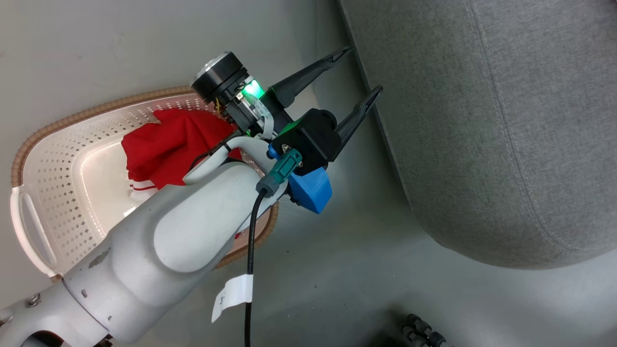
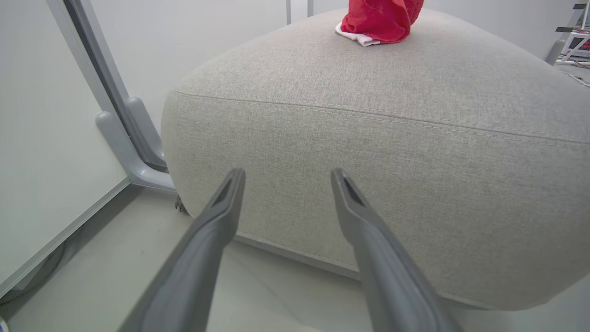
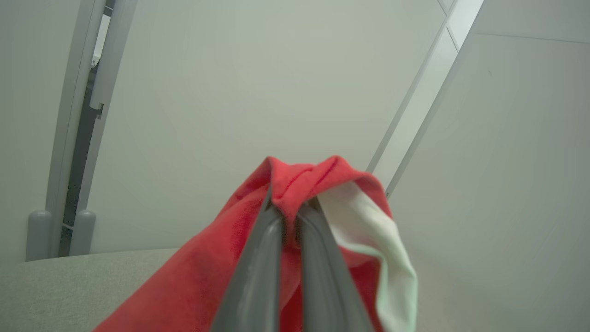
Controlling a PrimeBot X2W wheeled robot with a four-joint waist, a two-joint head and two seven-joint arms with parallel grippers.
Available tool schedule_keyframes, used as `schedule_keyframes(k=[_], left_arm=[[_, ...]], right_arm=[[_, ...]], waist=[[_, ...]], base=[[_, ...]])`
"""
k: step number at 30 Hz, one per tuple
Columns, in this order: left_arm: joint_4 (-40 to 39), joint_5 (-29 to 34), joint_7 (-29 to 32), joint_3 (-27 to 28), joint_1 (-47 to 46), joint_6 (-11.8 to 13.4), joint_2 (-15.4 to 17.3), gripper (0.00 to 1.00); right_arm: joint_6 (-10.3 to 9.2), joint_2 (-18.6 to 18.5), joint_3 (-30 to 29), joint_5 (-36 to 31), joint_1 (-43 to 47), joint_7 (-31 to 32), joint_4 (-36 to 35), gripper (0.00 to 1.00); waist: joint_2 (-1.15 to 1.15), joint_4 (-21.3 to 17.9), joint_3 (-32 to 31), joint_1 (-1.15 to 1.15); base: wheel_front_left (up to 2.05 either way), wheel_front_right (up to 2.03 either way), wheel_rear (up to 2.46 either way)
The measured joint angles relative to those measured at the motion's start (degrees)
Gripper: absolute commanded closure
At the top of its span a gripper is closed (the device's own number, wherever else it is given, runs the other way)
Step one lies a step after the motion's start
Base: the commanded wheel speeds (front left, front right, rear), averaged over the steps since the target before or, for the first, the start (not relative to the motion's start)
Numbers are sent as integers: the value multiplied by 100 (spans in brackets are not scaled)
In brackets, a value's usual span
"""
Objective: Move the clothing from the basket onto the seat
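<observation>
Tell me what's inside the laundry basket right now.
One red garment with white trim lies bunched inside the basket. The robot's left forearm covers part of the basket, so anything lying under it cannot be seen.

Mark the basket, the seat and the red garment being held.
basket (image 1: 53,193): head view, perforated side wall.
seat (image 2: 368,161): left wrist view, front face below the seam.
held red garment (image 3: 207,267): right wrist view, red fabric at lower left.

Seat (image 2: 392,152) cloth (matt, coarse weave)
</observation>
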Motion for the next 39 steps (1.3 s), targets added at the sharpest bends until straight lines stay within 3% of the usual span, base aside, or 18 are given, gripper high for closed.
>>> schedule_keyframes(k=[16, 17, 18, 19, 20, 32, 39], left_arm=[[-187, -5, 44, -36, -36, 116, 157, 0], [-188, -7, 49, -35, -36, 124, 172, 0], [-197, -10, 51, -34, -35, 145, 191, 0], [-197, -10, 51, -34, -35, 145, 191, 0], [-198, -21, 48, -35, -29, 167, 209, 0], [131, -333, -446, 65, 437, 318, -11, 0], [305, -597, -577, 486, 1008, 516, -154, 0]], right_arm=[[1, 701, 207, -252, 153, 0, 1718, 100], [0, 721, 218, -258, 153, 0, 1790, 96], [0, 770, 258, -256, 158, 1, 1941, 66], [0, 770, 258, -256, 158, 1, 1941, 66], [1, 820, 180, -213, 168, 1, 1874, 0], [0, 1051, 20, -224, 1829, 1, 283, 0], [0, 1183, 534, -258, 2535, 0, -603, 0]], waist=[[0, 272, 326, 0], [0, 271, 320, 0], [0, 259, 296, 0], [0, 259, 296, 0], [0, 238, 254, 0], [0, 140, -558, -1], [0, 169, -1405, -1]], base=[[0, 0, 0], [0, 0, 0], [0, 0, 0], [0, 0, 0], [0, 0, 0], [0, 0, 0], [0, 0, 0]])
